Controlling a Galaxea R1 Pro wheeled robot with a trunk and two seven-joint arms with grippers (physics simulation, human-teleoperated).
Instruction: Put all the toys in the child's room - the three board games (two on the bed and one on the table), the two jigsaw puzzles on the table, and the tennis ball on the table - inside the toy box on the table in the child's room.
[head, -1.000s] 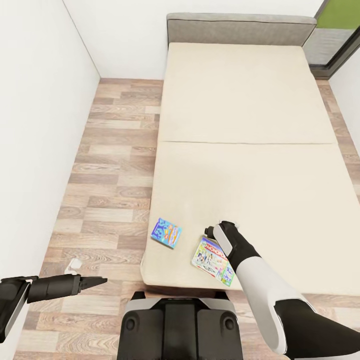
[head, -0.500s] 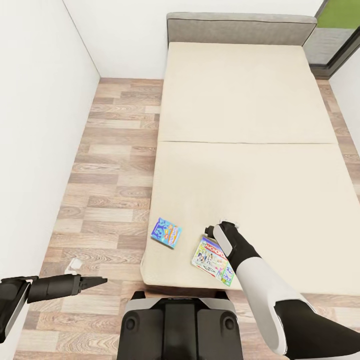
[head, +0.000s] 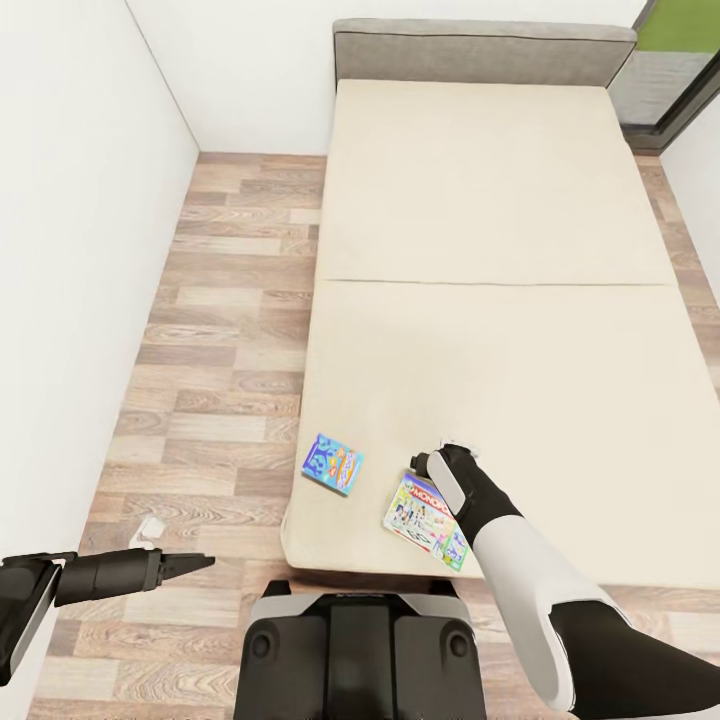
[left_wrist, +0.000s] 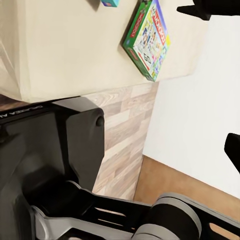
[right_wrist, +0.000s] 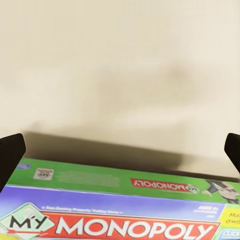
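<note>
Green-edged game: the thin flat green-edged board game box with a pale busy cover (head: 427, 521) lies flat near the foot edge of the bed, "MY MONOPOLY" readable in the right wrist view (right_wrist: 120, 205), and it shows tilted in the left wrist view (left_wrist: 149, 39).
Blue game: the small flat blue cartoon-printed board game box (head: 333, 465) lies just to its left on the mattress, apart from it, close to the bed's corner.
Right gripper: the black right gripper (head: 438, 457) sits at the green-edged box's far edge, fingers spread wide with the dark tips at either side of the wrist view (right_wrist: 10, 156); contact with the box can't be made out.
Bed: the low wide bed with beige mattress (head: 480, 300) and grey headboard.
Left gripper: the dark left gripper (head: 195, 563) hangs over the wood plank floor (head: 220, 330), well clear of the bed, fingertips parted (left_wrist: 234, 149).
</note>
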